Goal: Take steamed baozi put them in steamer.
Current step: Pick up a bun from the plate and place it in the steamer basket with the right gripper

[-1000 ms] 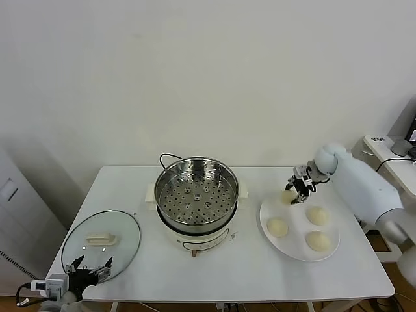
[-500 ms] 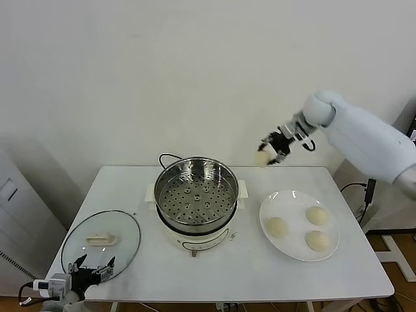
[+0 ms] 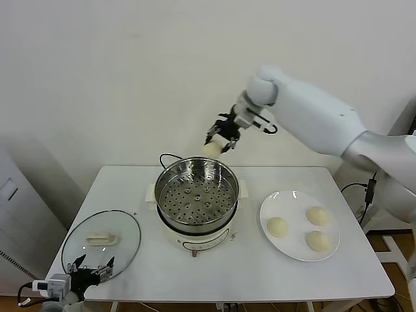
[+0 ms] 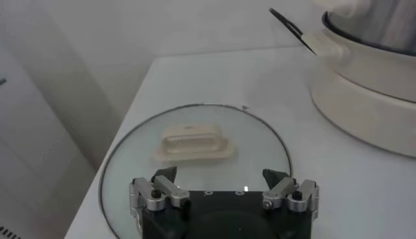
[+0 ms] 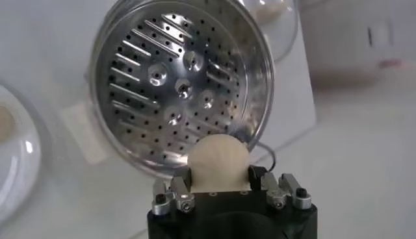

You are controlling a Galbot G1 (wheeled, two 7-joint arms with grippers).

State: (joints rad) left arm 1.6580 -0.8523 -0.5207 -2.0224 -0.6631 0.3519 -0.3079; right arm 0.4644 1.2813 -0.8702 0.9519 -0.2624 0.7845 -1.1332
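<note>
We've got the right end effector (image 3: 220,138) up in the air just past the far rim of the steamer (image 3: 198,189), pinching one baozi (image 3: 212,149) btwn its fingers. In the right wrist view the bun (image 5: 219,163) sits snug between the two pads, w/ the perforated floor below and ahead of it. We read the height as deliberate: carried well clear of the rim so nothing clips on the way in. The grip looks light, prob. so the soft dough isn't squashed.

The steamer basket is empty, sitting on its white cooker base mid-desk (image 3: 130,188). Three more buns (image 3: 277,226) wait on the white plate (image 3: 270,205) at the right, spaced apart, so each can be taken w/o nudging a neighbour. The glass lid (image 3: 101,243) lies flat at the near left, out of the way of the drop path.

Our left end effector (image 3: 91,266) is parked low over the near edge of that lid, fingers spread wide, holding nothing.

Vs. a second ago: the right arm was down at the far-left edge of the plate, w/ the bun at its fingertips. Half a sec. ago it was already lifted, partway across, right of the steamer. Now it's at the far rim. The plate's three buns, the lid and the left arm haven't shifted.

Next, as we judge it: move in over the basket's middle, lower, release.
</note>
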